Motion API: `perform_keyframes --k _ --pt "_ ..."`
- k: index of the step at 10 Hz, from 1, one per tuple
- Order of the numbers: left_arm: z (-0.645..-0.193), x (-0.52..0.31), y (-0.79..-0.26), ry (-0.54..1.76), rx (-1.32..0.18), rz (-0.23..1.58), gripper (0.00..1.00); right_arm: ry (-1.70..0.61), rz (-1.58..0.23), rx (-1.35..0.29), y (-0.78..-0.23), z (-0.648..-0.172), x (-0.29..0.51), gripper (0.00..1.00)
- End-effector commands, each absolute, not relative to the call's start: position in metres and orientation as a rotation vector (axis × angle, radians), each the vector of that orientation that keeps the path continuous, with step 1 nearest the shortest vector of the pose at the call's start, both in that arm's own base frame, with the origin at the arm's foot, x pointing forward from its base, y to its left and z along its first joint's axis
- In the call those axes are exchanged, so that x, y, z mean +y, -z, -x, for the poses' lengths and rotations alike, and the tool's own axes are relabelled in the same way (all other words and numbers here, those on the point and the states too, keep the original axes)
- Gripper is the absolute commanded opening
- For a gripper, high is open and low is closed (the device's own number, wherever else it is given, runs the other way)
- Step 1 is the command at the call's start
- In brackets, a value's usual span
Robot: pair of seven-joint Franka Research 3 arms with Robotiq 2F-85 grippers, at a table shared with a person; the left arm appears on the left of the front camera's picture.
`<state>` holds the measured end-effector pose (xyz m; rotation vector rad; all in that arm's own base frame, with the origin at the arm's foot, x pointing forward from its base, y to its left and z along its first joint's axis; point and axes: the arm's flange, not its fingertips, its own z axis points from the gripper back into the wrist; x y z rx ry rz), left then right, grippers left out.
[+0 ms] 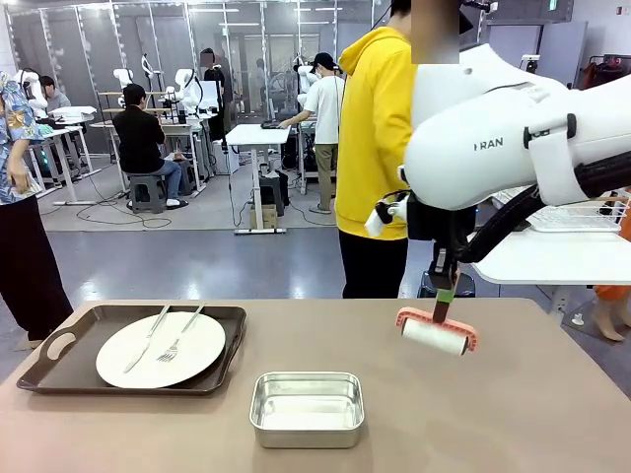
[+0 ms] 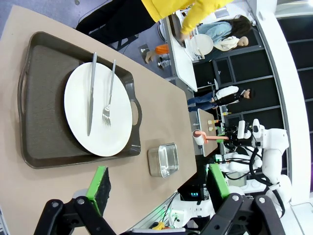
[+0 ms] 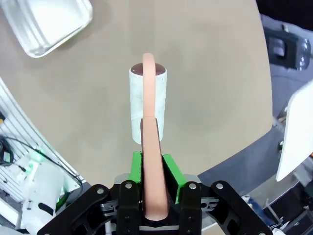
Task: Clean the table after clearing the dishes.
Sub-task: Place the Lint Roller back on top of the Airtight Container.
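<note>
Fingers of the right gripper, front view: clamped on the pink handle of a lint roller hanging low over the right part of the table. A tray bearing plate, fork and knife sits far left, beyond the steel pan. Left wrist view: left gripper spread wide and empty, tray just ahead, its long axis parallel to the jaw gap; this arm is judged nearer. Right wrist view: roller axis in line with the fingers, bare tabletop beneath.

table matt | pan brushed metal | plate glossy | tray dull plastic
</note>
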<state>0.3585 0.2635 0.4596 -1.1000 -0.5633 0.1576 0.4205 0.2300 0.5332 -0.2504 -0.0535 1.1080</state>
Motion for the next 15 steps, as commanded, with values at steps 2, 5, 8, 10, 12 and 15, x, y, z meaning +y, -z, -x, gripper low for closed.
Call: perform_keyframes --k 2,5,8,10,12,15 --pt "-0.357 0.266 -0.462 -0.141 -0.574 1.112 1.0 -1.147 0.237 -0.106 -0.551 -0.404 0.218 0.23" --pt "-0.357 0.266 -0.462 -0.141 -0.574 1.112 1.0 -1.149 0.254 -0.05 -0.538 -0.415 0.236 0.23" --pt "-0.357 0.266 -0.462 -0.141 -0.574 1.112 1.0 -1.152 0.252 -0.043 -0.536 -0.415 0.234 0.23" --pt "-0.357 0.266 -0.462 -0.141 -0.574 1.112 1.0 -1.323 0.262 -0.094 -0.549 -0.416 0.258 0.23" --pt "-0.357 0.266 -0.462 -0.141 -0.574 1.112 1.0 -1.407 0.287 -0.056 -0.563 -0.423 0.294 0.23" --pt "-0.357 0.266 -0.462 -0.141 -0.574 1.112 1.0 -1.57 0.299 0.028 -0.552 -0.433 0.372 0.23"
